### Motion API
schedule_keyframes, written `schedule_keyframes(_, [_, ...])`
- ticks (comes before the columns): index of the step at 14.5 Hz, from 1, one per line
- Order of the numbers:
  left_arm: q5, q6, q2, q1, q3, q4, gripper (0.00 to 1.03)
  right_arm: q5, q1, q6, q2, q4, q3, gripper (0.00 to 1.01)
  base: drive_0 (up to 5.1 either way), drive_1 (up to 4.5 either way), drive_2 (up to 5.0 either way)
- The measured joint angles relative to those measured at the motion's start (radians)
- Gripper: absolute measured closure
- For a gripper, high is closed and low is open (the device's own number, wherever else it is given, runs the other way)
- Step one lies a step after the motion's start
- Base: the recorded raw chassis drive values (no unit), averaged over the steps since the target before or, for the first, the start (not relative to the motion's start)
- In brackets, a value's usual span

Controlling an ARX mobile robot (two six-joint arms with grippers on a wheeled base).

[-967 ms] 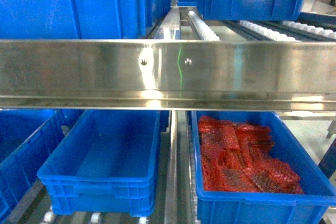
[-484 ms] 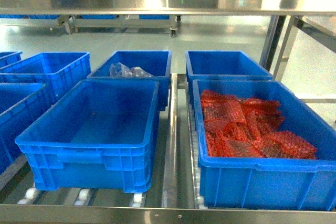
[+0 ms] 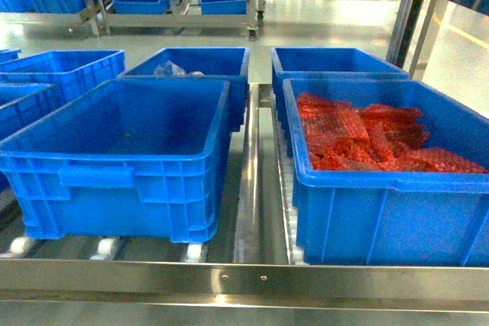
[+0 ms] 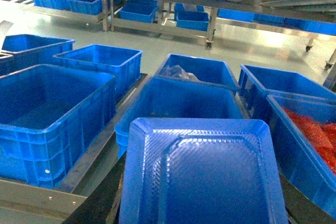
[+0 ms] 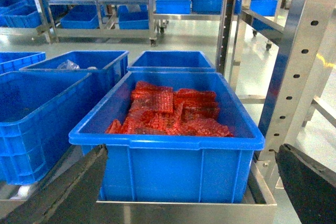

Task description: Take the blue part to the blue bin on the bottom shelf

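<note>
Warehouse racking and a pale green floor stretch behind the bottom shelf (image 3: 244, 280), whose shiny front rail runs across the foot of my head view with a steel centre divider (image 3: 248, 211) splitting it in two lanes. On the left lane sits the empty blue bin (image 3: 122, 154); on the right lane a second bin (image 3: 390, 181) is filled with red mesh packets (image 3: 367, 139). From the left wrist camera I see the blue part (image 4: 202, 177), a flat moulded tray with a ribbed recess, filling the lower half of the picture and tilted up toward the lens, its long side pointing ahead at the empty bin's near wall (image 4: 173, 124). I judge that the left tool carries it, since the part sits right under that wrist, but the fingers are hidden beneath it and I cannot tell how they are set. The empty bin lies straight ahead of and below the part, so the left arm is the nearer one and the move turns on going forward over the rim. Of the right tool only dark edges show at the bottom corners of its own view; they stand wide apart with nothing between them.
</note>
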State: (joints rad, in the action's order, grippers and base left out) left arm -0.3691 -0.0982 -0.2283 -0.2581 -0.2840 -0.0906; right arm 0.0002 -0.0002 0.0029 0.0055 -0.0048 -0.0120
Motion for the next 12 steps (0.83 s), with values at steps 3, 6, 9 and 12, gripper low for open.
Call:
schedule_keyframes(3, [0.000,0.000,0.000,0.000,0.000,0.000,0.60,0.000,0.000,0.000,0.000,0.000,0.000,0.03,0.0,0.00,0.0])
schedule_keyframes(6, [0.000,0.000,0.000,0.000,0.000,0.001,0.60,0.000,0.000,0.000,0.000,0.000,0.000,0.03,0.0,0.00,0.0])
schedule_keyframes(9, [0.000,0.000,0.000,0.000,0.000,-0.006,0.60,0.000,0.000,0.000,0.000,-0.002,0.000,0.03,0.0,0.00,0.0])
schedule_keyframes(12, [0.000,0.000,0.000,0.000,0.000,-0.001,0.60,0.000,0.000,0.000,0.000,-0.001,0.000,0.03,-0.1,2.62,-2.8])
